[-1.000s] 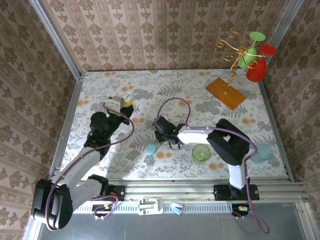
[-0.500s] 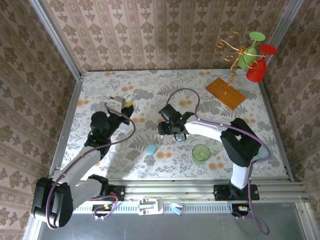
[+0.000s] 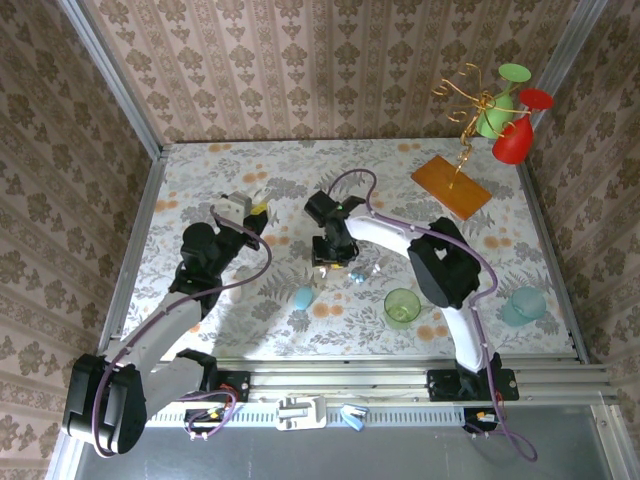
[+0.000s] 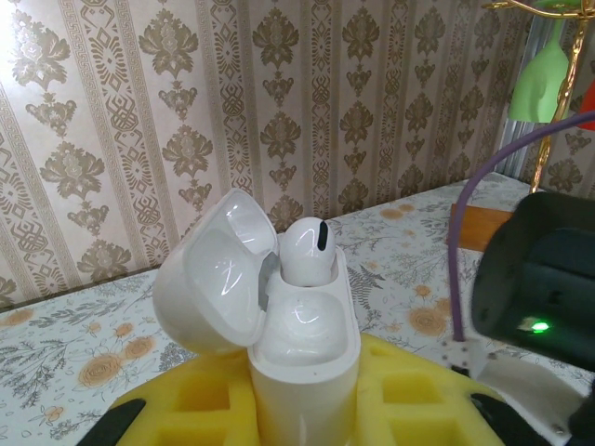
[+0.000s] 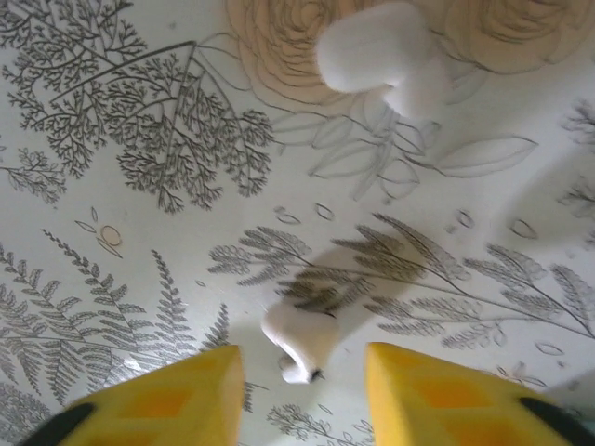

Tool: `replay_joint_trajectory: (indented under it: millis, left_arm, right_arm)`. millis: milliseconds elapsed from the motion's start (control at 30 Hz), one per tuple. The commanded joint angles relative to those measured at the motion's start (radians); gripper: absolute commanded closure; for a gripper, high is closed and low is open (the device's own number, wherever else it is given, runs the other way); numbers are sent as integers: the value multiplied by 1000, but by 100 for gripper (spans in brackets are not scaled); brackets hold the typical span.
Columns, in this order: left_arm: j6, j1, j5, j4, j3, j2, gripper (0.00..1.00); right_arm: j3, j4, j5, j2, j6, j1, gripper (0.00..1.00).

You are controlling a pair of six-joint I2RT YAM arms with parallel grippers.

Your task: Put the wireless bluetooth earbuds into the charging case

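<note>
The white charging case [image 4: 302, 344] stands upright with its lid swung open to the left. My left gripper [image 4: 302, 409] is shut on it between yellow pads [image 4: 186, 400]. One white earbud [image 4: 307, 249] sits in the case's far slot. Left of the table's middle, my left gripper [image 3: 245, 208] holds the case above the cloth. My right gripper [image 5: 302, 372] is open, pointing down at the table. A loose white earbud [image 5: 302, 339] lies between its yellow fingertips, touching neither. A second white earbud [image 5: 376, 56] lies farther off. My right gripper [image 3: 335, 252] hangs over the table's middle.
A light-blue pebble case [image 3: 302, 298] lies near the front. A green cup [image 3: 402, 307] stands to its right, and a pale blue cup stands at the right edge. An orange board with a wire stand [image 3: 452, 185] occupies the back right. Two tiny pieces [image 3: 357, 278] lie beside my right gripper.
My right arm has turned its gripper above the middle and now points down over a white earbud. The left arm and the case have not moved.
</note>
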Motion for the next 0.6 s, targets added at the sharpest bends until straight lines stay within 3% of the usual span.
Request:
replay_joint_trajectory:
  millis: [0, 267, 567]
  left_arm:
    - [24, -6, 12, 37, 10, 1, 100]
    - [32, -4, 1, 39, -2, -18, 100]
    - [29, -1, 0, 43, -11, -26, 100]
  right_arm:
    - [105, -168, -27, 78, 27, 6, 67]
    - [212, -242, 43, 146, 32, 52, 57]
    - [252, -273, 80, 193, 34, 51, 61]
